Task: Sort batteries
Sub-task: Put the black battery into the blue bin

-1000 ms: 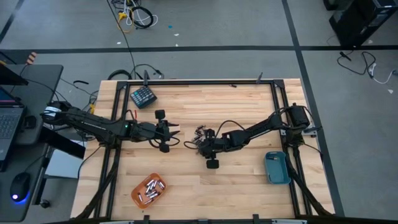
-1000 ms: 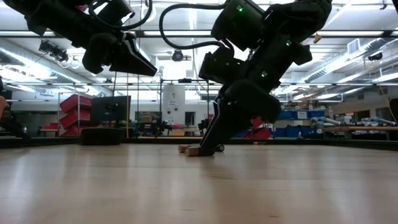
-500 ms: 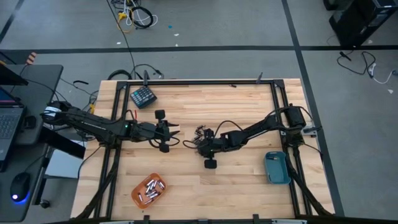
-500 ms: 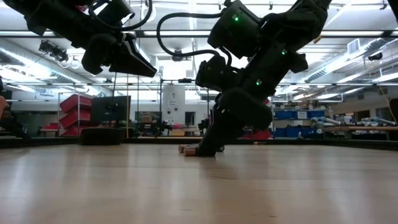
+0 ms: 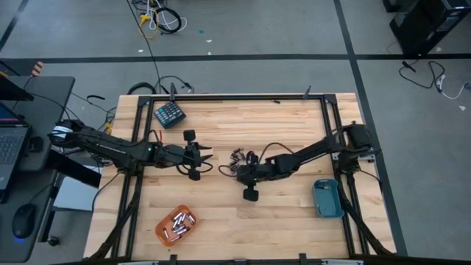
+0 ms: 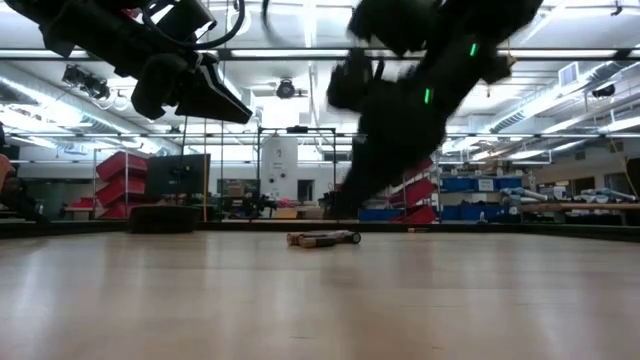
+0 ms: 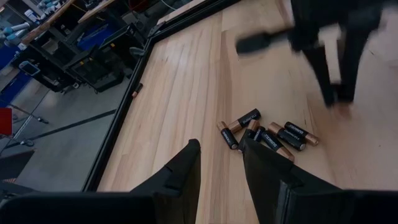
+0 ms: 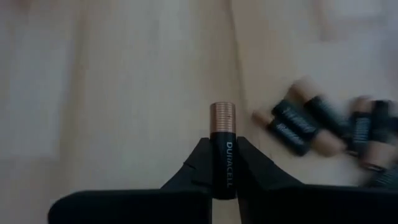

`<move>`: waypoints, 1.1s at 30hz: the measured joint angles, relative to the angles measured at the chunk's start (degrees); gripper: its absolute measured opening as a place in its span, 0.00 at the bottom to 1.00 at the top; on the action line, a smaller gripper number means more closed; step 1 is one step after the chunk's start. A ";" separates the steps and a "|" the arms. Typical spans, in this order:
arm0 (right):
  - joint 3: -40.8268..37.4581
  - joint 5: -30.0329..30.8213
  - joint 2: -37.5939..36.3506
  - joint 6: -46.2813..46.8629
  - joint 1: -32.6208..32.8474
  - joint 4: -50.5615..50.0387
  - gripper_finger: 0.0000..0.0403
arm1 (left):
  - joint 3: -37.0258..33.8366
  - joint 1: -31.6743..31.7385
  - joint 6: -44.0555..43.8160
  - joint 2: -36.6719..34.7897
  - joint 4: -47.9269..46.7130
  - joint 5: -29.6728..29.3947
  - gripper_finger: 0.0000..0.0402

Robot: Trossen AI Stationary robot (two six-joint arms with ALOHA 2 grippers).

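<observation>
Right gripper (image 8: pixel 223 167): mid-desk, just beside the loose pile, clenched on one battery (image 8: pixel 222 149), copper end sticking out past the fingertips.
Held battery: lifted off the desk (image 5: pixel 272 221), pinched lengthwise between the two fingers.
Pile (image 7: pixel 264 132): loose batteries lying flat at the desk's middle, touching and overlapping, black and copper.
Left gripper (image 7: pixel 219 163): hanging above the desk just left of the pile, fingers parted, nothing between them.
Orange tray (image 5: pixel 176 224): near the front-left, several batteries lying inside it.
Blue tray (image 5: pixel 327 199): by the right edge; what's inside, can't tell.
Keypad (image 5: pixel 168 115): back-left corner, well apart from the pile.
</observation>
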 joint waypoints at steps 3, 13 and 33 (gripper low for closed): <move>0.16 2.03 -5.27 6.72 0.60 -5.54 0.06 | 0.00 0.00 0.00 0.00 -0.02 0.00 0.30; 0.16 -5.53 -25.98 46.53 8.31 -45.22 0.06 | 0.00 0.02 0.04 0.00 -0.07 0.00 0.30; 0.18 -28.20 -33.56 108.93 33.20 -73.92 0.10 | 0.00 0.02 0.13 0.00 0.24 0.00 0.30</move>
